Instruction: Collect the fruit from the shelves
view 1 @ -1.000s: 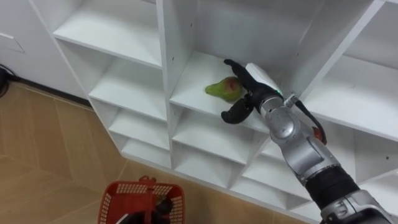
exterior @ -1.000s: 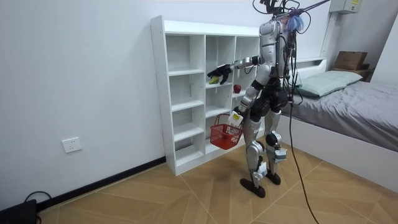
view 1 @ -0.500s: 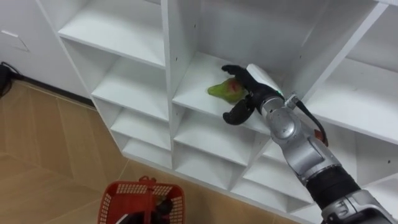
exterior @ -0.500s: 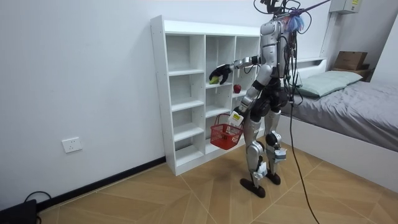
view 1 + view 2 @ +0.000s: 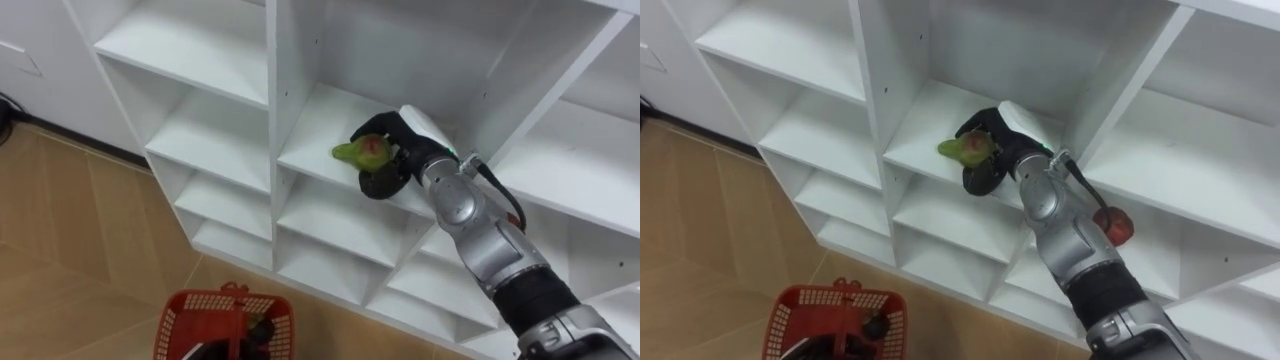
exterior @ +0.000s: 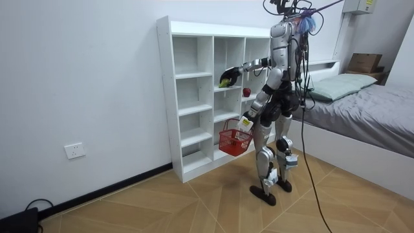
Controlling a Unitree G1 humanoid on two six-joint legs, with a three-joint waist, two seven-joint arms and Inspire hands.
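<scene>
At frame centre, the right hand (image 5: 402, 140) clamps round a green fruit (image 5: 360, 152) inside the white closet (image 5: 271, 90); a red basket (image 5: 190, 312) sits lower left.

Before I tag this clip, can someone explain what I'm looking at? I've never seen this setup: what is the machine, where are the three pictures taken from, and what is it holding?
It is a humanoid robot standing on two legs in front of a white shelf unit. The room view comes from a camera standing a few metres off and shows the whole robot. The two eye views come from a stereo camera on its head, looking down along its arm. The right robot hand reaches into a shelf compartment, fingers curled round a green fruit with a red blush. The left robot hand is down by its hip, where a red basket hangs. A red fruit sits in the neighbouring column.
</scene>
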